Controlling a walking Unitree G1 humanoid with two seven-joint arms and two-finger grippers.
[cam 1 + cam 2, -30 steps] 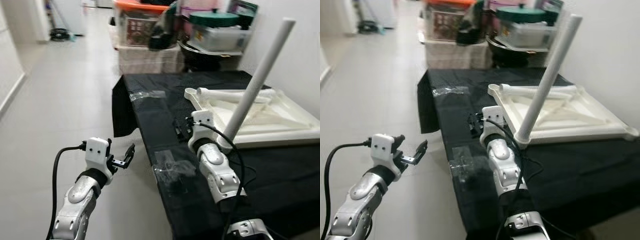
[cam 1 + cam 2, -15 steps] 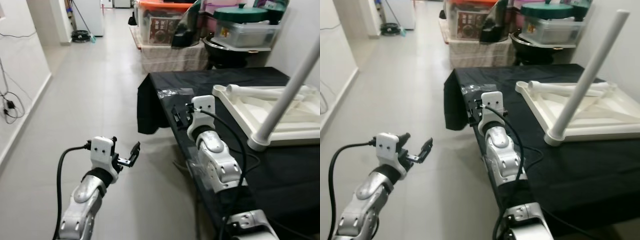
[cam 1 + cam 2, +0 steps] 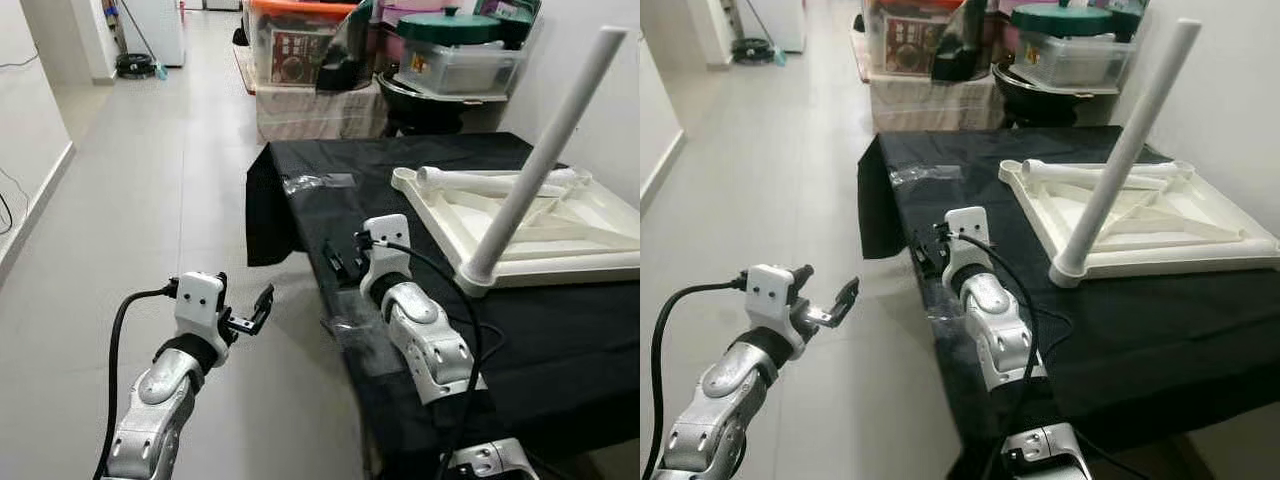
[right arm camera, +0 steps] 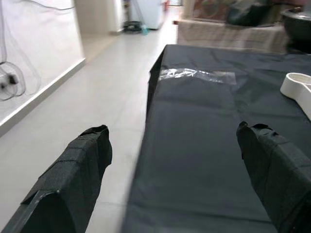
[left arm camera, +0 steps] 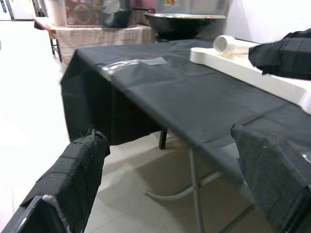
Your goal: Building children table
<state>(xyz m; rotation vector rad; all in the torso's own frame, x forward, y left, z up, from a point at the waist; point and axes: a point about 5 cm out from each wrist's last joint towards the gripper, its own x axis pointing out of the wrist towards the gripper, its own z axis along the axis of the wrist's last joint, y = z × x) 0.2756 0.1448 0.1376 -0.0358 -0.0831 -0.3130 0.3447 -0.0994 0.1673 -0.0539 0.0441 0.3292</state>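
Note:
A white children's table top (image 3: 585,232) lies upside down on a table under a black cloth (image 3: 440,250). One white leg (image 3: 545,150) stands upright in its near corner. A second leg (image 3: 480,180) lies across the far rim. My right gripper (image 3: 338,262) hovers open over the cloth's left edge, short of the table top, with nothing between its fingers (image 4: 73,179). My left gripper (image 3: 262,305) hangs open over the floor, left of the table, also with nothing in it. In the left wrist view the lying leg's end (image 5: 228,43) is far ahead.
Strips of clear tape are stuck on the cloth at the far left (image 3: 318,182) and near my right forearm (image 3: 352,330). Storage boxes (image 3: 300,45) and a black pot (image 3: 430,100) crowd the back. A white wall runs along the right. Tiled floor (image 3: 150,180) stretches left.
The whole view has swung sideways and back as the camera moved. Both arms keep much the same pose, and both grippers stay open.

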